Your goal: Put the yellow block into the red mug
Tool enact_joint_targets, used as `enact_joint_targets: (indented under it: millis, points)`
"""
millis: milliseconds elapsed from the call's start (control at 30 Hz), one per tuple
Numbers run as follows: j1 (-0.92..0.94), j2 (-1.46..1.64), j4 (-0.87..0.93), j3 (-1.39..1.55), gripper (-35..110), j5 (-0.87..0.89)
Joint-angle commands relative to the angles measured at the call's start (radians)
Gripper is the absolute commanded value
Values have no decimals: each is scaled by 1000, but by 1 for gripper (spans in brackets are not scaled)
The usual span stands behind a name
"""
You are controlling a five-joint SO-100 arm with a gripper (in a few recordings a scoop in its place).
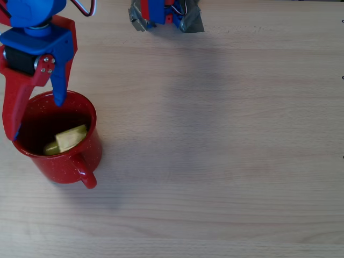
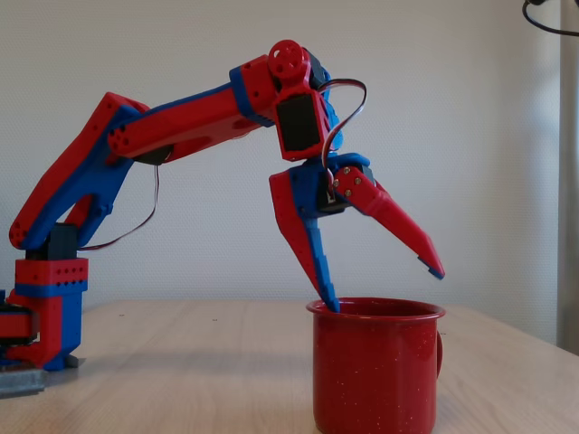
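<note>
One small yellow-green plastic block (image 1: 70,138) already lies inside the glossy red speckled mug (image 1: 86,156) near the wooden bench's left edge, so the release looks done; the gripper (image 2: 384,287), jaws wide apart, need only lift clear.

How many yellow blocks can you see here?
1. The yellow block lies tilted inside the red mug, below the open gripper. The mug's dark inside could hide more.

A pale wooden table (image 1: 226,161) carries the red mug (image 1: 64,161) and the arm's base (image 2: 41,334).
</note>
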Motion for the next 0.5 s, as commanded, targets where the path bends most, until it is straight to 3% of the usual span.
enact_joint_targets:
  millis: [0,133,200,267,467]
  points:
    - [8,63,-8,-55,40,-23]
    - [6,75,-8,-55,36,-26]
    - [5,86,-12,-55,29,-29]
    - [5,100,-21,-55,10,-32]
    - [-6,156,-46,-40,0,-83]
